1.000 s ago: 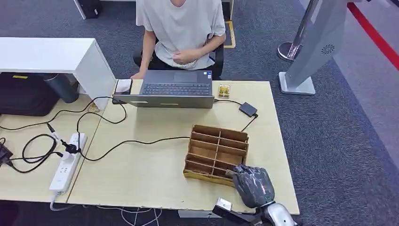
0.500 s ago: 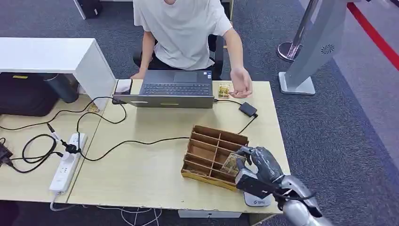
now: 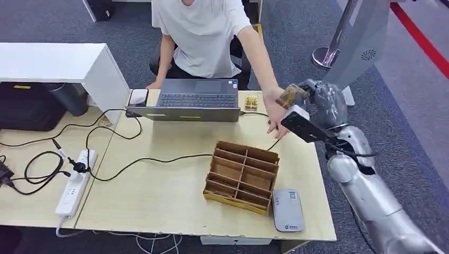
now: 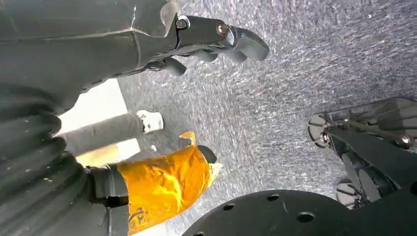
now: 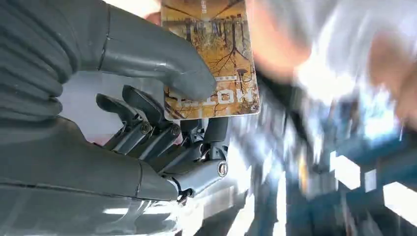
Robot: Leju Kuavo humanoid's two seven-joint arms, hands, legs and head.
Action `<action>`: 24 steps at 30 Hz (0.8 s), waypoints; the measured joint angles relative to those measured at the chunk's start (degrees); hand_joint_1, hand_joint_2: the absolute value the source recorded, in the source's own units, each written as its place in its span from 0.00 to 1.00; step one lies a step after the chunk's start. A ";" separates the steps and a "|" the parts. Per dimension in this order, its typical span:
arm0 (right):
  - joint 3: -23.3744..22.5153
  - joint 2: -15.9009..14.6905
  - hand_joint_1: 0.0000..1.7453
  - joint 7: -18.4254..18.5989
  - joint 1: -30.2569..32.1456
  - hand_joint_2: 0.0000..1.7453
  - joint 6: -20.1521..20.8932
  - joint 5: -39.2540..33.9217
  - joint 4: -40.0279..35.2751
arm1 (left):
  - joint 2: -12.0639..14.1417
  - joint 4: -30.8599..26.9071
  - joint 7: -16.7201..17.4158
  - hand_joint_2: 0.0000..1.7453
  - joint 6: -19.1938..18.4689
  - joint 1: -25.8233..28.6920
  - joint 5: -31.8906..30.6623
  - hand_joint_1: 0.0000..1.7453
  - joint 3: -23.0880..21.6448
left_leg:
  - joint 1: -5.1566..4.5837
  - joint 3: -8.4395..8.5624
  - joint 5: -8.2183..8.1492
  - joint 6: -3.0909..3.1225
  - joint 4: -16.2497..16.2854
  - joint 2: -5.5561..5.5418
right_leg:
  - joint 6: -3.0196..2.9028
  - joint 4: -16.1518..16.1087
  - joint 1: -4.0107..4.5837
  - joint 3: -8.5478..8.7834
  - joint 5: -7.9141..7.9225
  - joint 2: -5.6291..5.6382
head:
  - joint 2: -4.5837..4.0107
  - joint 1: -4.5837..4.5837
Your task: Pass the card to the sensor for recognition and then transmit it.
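Handover is the step in hand, by my reading. Raised over the far right corner of the table (image 3: 159,211), the right hand (image 3: 317,103) pinches the card (image 3: 292,96) between its thumb and fingers (the right wrist view shows the grip plainly, thumb pressed flat on the card's printed face). A person's hand (image 3: 275,114) reaches across from the far side and sits just beside the card, though I cannot tell whether it touches it. The grey card reader (image 3: 287,210) lies on the near right edge of the table, well apart from the card, just beside the wooden divider box (image 3: 243,169). The next move probably calls for holding the card steady until the person grips it, then loosening the thumb. The left hand (image 4: 216,42) hangs over carpet, holding nothing, its fingers loosely bent; whether spread or closed I cannot tell.
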 joint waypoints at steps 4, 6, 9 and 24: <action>1.70 2.86 1.00 2.25 -3.67 1.00 -11.81 13.19 5.25 | 0.00 0.00 -0.09 1.00 -0.04 -0.11 -0.94 0.00 -1.05 | 0.02 -0.02 0.00 -0.01 -0.01 -0.03 | -0.01 0.01 0.01 0.00 -0.01 -0.03 | 0.00 -0.02; 1.77 4.04 1.00 2.64 -4.87 1.00 -14.91 16.57 7.47 | 0.00 0.00 -0.13 1.00 -0.07 -0.13 -0.98 0.00 -1.22 | 0.02 -0.01 0.01 -0.01 -0.01 -0.03 | -0.01 0.01 0.01 0.00 -0.01 -0.02 | 0.00 0.00; 1.77 5.42 1.00 2.86 -5.95 1.00 -16.55 19.15 10.21 | -0.02 0.00 -0.42 1.00 -0.11 -0.13 -1.07 0.00 -1.57 | 0.02 -0.03 0.01 -0.01 0.00 -0.05 | -0.01 0.00 0.01 0.00 -0.01 -0.04 | 0.00 0.00; 1.31 7.36 0.00 1.98 -3.51 1.00 -17.25 22.27 13.04 | -0.02 0.00 -1.84 1.00 -1.05 -0.14 -0.76 0.00 -2.01 | 0.01 -0.10 0.00 -0.01 0.00 -0.19 | -0.02 -0.02 0.01 -0.06 -0.02 -0.12 | 0.00 0.00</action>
